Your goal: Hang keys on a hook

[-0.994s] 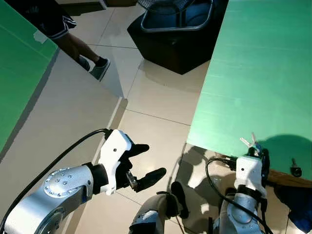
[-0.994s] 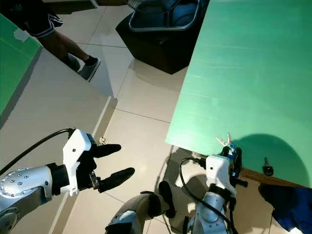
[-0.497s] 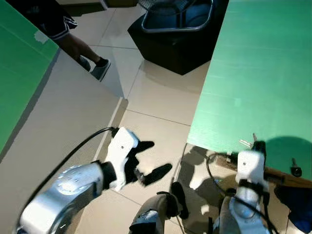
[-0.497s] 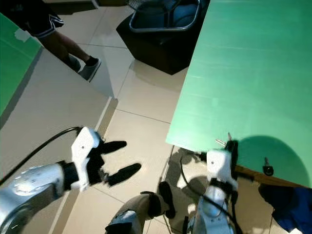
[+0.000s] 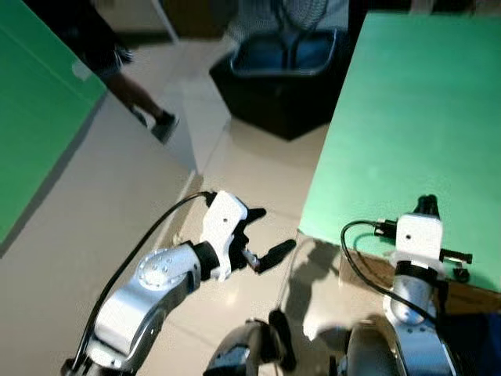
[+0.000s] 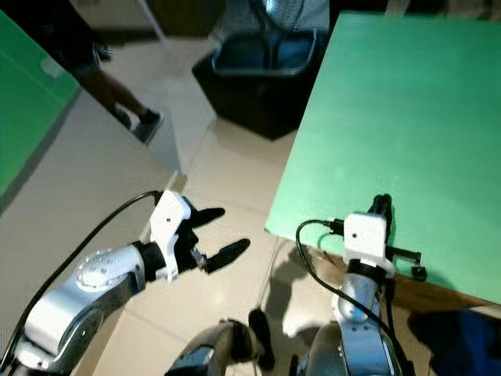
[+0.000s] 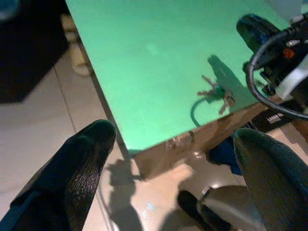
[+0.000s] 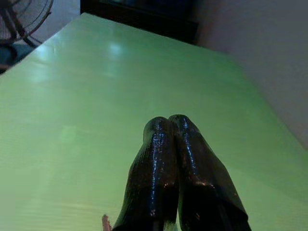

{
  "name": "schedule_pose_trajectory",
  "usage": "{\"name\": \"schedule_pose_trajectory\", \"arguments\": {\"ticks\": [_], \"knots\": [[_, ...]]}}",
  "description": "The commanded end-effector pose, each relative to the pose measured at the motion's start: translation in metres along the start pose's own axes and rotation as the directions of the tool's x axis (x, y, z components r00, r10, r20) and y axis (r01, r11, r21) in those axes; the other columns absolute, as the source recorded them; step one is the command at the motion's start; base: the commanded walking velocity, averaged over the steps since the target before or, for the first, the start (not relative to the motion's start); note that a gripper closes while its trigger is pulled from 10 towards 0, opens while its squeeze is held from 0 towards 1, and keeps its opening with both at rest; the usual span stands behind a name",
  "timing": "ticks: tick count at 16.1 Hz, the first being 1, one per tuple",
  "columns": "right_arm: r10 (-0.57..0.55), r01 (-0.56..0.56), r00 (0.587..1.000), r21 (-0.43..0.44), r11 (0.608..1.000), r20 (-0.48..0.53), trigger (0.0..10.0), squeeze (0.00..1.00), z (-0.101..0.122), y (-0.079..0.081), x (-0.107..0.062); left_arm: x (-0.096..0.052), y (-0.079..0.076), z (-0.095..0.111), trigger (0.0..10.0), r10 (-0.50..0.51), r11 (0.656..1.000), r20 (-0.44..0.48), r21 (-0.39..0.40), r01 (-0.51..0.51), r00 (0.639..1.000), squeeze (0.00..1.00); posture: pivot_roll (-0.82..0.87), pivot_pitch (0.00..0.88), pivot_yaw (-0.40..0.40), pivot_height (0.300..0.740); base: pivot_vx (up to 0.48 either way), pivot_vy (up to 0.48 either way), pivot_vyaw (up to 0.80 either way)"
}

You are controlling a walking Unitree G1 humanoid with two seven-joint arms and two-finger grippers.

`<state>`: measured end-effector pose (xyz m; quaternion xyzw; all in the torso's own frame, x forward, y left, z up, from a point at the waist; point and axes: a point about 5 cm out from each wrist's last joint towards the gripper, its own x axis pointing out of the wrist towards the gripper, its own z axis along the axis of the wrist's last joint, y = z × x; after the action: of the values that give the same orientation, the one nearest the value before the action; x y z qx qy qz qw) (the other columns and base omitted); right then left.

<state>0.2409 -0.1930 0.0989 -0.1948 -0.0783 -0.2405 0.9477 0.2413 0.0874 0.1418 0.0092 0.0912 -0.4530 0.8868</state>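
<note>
Right gripper (image 8: 174, 126) pinched shut over green table (image 5: 407, 117), keys (image 7: 216, 94) beneath; left gripper (image 5: 262, 235) wide.

The left arm reaches forward from seven o'clock, elbow bent, its left gripper (image 5: 262, 235) with black fingers (image 7: 82, 159) spread wide apart. The right arm rises at five o'clock, its right gripper (image 8: 174, 126) pointing toward twelve, both fingers (image 8: 156, 159) pressed flat together.

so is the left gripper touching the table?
Apart. In the left eye view the left gripper hangs open over the floor, a clear gap short of the green table's edge.
</note>
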Motion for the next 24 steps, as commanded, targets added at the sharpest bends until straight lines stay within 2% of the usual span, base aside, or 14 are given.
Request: {"name": "schedule_pose_trajectory", "arguments": {"ticks": [1,7,12,14,15,19,24], "knots": [[0.016,-0.014,0.997,0.026,1.000,-0.074,10.0,1.00,-0.007,0.007,-0.010,-0.005,0.005,-0.006,10.0,0.025,1.000,-0.020,0.002,-0.025,0.999,0.00,-0.15,0.191,0.319,0.740,0.000,0.000,0.00],[-0.010,0.016,0.989,0.039,0.999,-0.148,10.0,1.00,-0.017,0.016,-0.025,-0.027,0.010,-0.005,10.0,0.005,0.999,-0.072,0.039,-0.002,0.997,0.00,-0.08,0.261,0.389,0.740,0.000,0.000,0.00],[-0.039,0.048,0.980,0.043,0.998,-0.195,10.0,1.00,-0.029,0.017,-0.022,-0.038,0.008,-0.004,10.0,-0.009,0.999,-0.098,0.040,0.013,0.995,0.00,-0.05,0.279,0.400,0.740,0.000,0.000,0.00],[-0.047,0.060,0.965,0.041,0.997,-0.258,10.0,1.00,-0.039,0.018,-0.024,-0.042,0.008,-0.003,10.0,-0.009,0.999,-0.108,0.040,0.013,0.994,0.00,-0.04,0.288,0.400,0.740,0.000,0.000,0.00],[-0.033,0.046,0.961,0.040,0.998,-0.275,10.0,0.00,-0.043,0.020,-0.024,-0.043,0.008,-0.002,10.0,-0.010,0.999,-0.111,0.039,0.014,0.994,0.00,-0.04,0.290,0.400,0.740,0.000,0.000,0.00],[-0.072,0.108,0.932,0.083,0.991,-0.356,10.0,0.00,-0.054,0.018,-0.031,-0.048,0.007,-0.001,10.0,-0.015,0.999,-0.123,0.034,0.020,0.992,0.00,-0.03,0.298,0.400,0.740,0.000,0.000,0.00],[-0.070,0.108,0.923,0.080,0.991,-0.379,10.0,0.00,-0.061,0.019,-0.036,-0.050,0.005,-0.001,10.0,-0.018,0.999,-0.133,0.030,0.022,0.991,0.00,-0.02,0.307,0.400,0.740,0.000,0.000,0.00]]}}
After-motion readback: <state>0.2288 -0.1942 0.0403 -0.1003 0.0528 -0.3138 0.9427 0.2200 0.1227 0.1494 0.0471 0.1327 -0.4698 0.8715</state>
